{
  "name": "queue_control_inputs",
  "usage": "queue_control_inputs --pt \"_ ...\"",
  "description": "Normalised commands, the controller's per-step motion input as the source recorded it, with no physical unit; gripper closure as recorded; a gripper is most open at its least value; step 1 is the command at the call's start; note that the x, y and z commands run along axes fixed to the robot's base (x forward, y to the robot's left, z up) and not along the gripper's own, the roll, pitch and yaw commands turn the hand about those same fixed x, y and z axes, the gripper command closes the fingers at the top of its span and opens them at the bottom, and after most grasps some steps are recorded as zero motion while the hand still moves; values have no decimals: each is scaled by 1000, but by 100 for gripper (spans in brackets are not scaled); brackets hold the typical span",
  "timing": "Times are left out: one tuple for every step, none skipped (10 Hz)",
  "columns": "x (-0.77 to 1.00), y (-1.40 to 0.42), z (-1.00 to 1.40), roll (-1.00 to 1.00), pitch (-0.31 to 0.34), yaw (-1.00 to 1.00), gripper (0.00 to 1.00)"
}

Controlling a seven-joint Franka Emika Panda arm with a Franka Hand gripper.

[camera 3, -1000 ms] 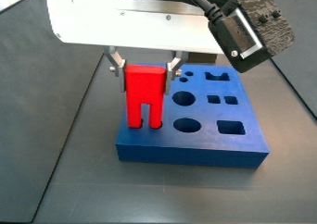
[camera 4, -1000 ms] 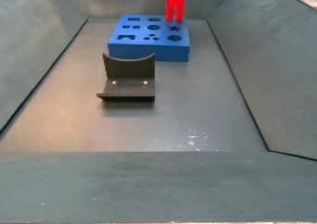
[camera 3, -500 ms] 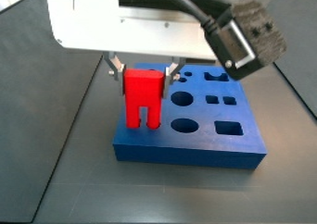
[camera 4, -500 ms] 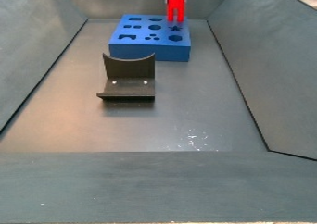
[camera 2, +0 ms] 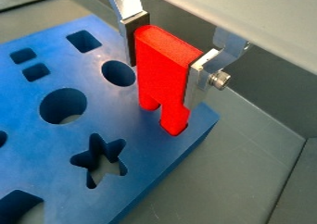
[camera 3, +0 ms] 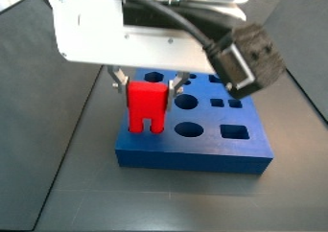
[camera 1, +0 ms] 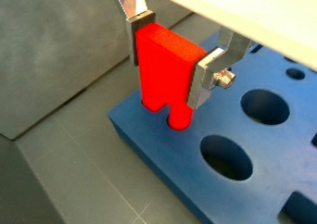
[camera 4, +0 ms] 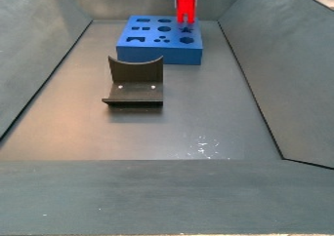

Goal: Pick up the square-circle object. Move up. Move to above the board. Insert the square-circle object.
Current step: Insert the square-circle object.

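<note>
Your gripper [camera 1: 173,59] is holding the square-circle object [camera 1: 168,72] over the board's [camera 2: 74,135] edge.
Its jaws are clamping the block's sides, prongs entering the board's holes.

Robot test cell in a lab: bare dark grey floor walled by sloped grey panels, no household clutter. Fixture [camera 4: 133,81] sits mid-floor, blue board [camera 4: 159,41] at 12 o'clock of it, claw [camera 4: 186,6] over the board's far corner.
</note>
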Motion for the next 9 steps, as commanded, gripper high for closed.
queue_control_inputs --pt "0 -194 -831 204 -123 0 100" --pt "91 -103 -946 111 -117 0 100" --pt "143 -66 -1000 60 -104 0 100" --pt "151 -63 -1000 46 -107 0 100" --pt "163 -46 -1000 40 -109 0 100" --pt "191 -34 -1000 33 -107 0 100" --pt "183 -34 -1000 30 -104 0 100" --pt "166 -34 -1000 29 -94 0 100" --pt "123 0 -1000 33 -73 0 100"
